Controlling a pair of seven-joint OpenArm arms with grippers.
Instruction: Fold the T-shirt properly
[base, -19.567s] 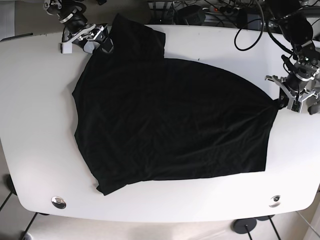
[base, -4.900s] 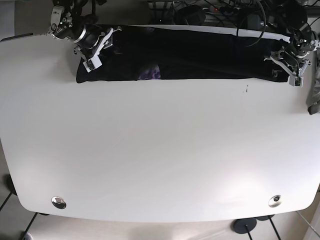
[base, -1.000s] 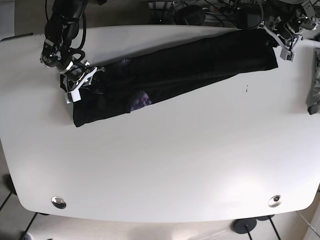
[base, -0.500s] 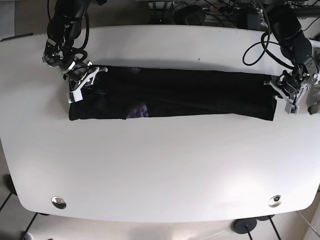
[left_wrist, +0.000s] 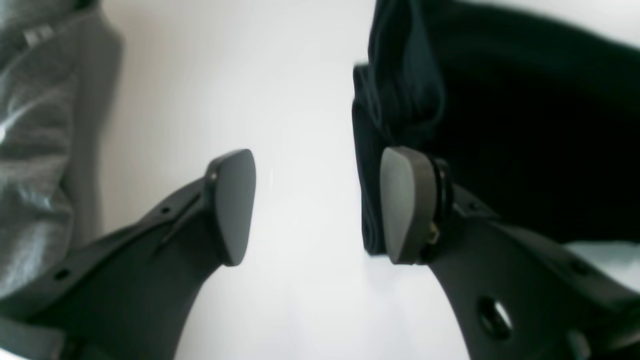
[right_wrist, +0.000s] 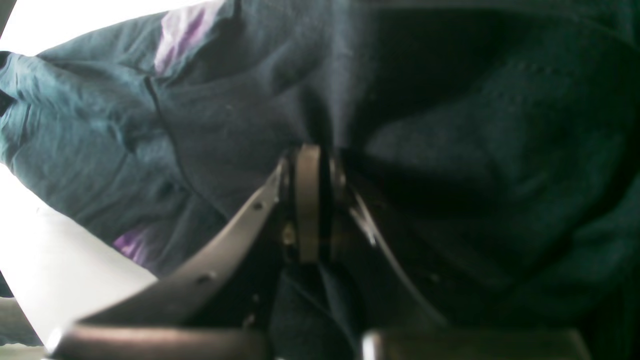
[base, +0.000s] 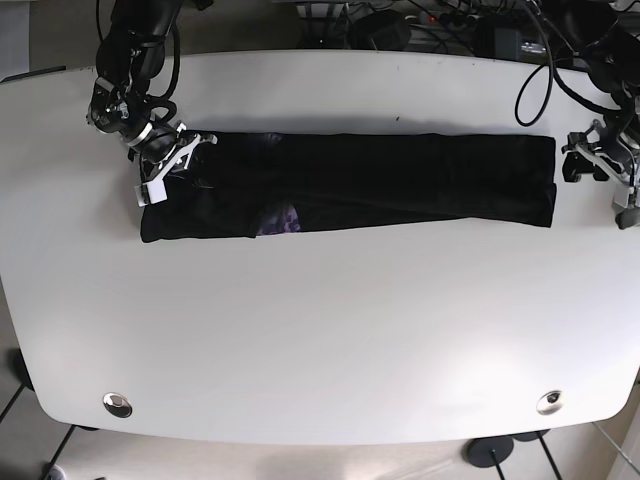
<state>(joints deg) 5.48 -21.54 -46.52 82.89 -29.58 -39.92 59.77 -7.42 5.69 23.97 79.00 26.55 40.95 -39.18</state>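
The black T-shirt (base: 350, 185) lies folded into a long strip across the back of the white table (base: 320, 330); a purple print (base: 285, 215) shows at its lower edge. My right gripper (base: 168, 160) is shut on the strip's left end; in the right wrist view its fingers (right_wrist: 309, 200) pinch dark fabric (right_wrist: 475, 175). My left gripper (base: 585, 160) is open and empty just off the strip's right end. In the left wrist view the gripper (left_wrist: 318, 205) stands over bare table, with the shirt's edge (left_wrist: 500, 125) against the right fingertip (left_wrist: 402, 205).
A grey cloth (base: 628, 205) lies at the table's right edge, left of the gripper in the left wrist view (left_wrist: 35, 125). Cables and equipment (base: 420, 25) crowd the far edge. Two metal discs (base: 117, 404) (base: 549, 402) sit near the front edge.
My left gripper has let go of the shirt's right end, opened and moved right, off the cloth. The strip now lies flat. My right gripper holds the left end as before.
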